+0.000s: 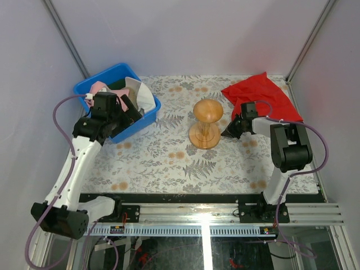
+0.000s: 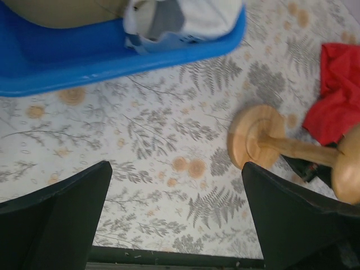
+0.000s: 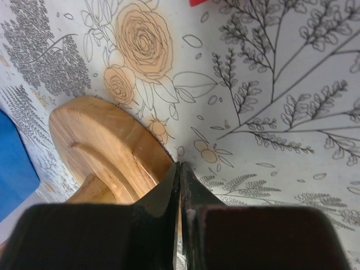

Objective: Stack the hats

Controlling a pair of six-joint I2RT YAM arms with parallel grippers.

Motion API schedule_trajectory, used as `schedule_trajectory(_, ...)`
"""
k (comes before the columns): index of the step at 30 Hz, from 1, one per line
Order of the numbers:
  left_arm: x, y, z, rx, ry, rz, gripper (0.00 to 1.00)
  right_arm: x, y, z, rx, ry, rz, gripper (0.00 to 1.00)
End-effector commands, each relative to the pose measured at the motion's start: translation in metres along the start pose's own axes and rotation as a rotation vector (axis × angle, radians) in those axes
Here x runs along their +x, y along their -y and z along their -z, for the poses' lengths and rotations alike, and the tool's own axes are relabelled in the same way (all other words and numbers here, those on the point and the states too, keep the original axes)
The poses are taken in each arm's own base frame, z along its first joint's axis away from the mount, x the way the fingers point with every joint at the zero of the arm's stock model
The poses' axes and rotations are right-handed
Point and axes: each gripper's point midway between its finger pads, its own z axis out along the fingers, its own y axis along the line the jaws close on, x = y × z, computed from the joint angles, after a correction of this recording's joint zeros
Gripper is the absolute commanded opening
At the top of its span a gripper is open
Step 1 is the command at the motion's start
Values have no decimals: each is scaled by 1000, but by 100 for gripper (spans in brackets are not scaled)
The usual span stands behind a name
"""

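- Found left pincer (image 2: 175, 166) spread wide, gripping nothing, poised at the near wall of the blue bin (image 1: 90, 85); left arm reaching forward and up from its base, wrist angled toward the table (image 1: 169, 163).
- Located white cap (image 1: 140, 93) just beyond that pincer, lying highest in the bin and draped against its right rim.
- Located pink cap (image 1: 101, 87) and dark green cap (image 1: 118, 84) farther in, at the bin's back; tan cap (image 2: 56, 11) partly visible beside the white cap.
- Judged all four light and soft in the crown, stiffer along the curved brim, likely to sag or fold if pinched by loose fabric; advise hold at the brim edge.
- Found right pincer (image 3: 179, 166) pressed fully together, nothing between, low at the table just beside the base of the wooden stand (image 1: 207, 121); contact cannot be told.
- Noted right arm folded, elbow high; red cloth (image 1: 264, 93) beyond that pincer.
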Motion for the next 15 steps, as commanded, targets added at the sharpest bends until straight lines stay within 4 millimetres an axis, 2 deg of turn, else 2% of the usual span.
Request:
schedule_trajectory(1,-25,-34,-20,-131,5,10,100,3,-6,24,21,12,43,3)
schedule_trajectory(3,-41,-39,-32,-138,21,34,100,2,-9,45,32,38,86,20)
schedule_trajectory(4,-47,-39,-39,-127,27,31,99,-2,-17,62,13,71,121,30)
schedule_trajectory(6,-56,-31,-53,-99,35,16,90,-1,-23,84,4,98,163,40)
schedule_trajectory(11,-65,3,-95,57,-2,3,68,3,-35,128,-40,165,226,46)
schedule_trajectory(15,-83,24,-118,115,36,-40,69,14,-34,148,-56,175,249,47)
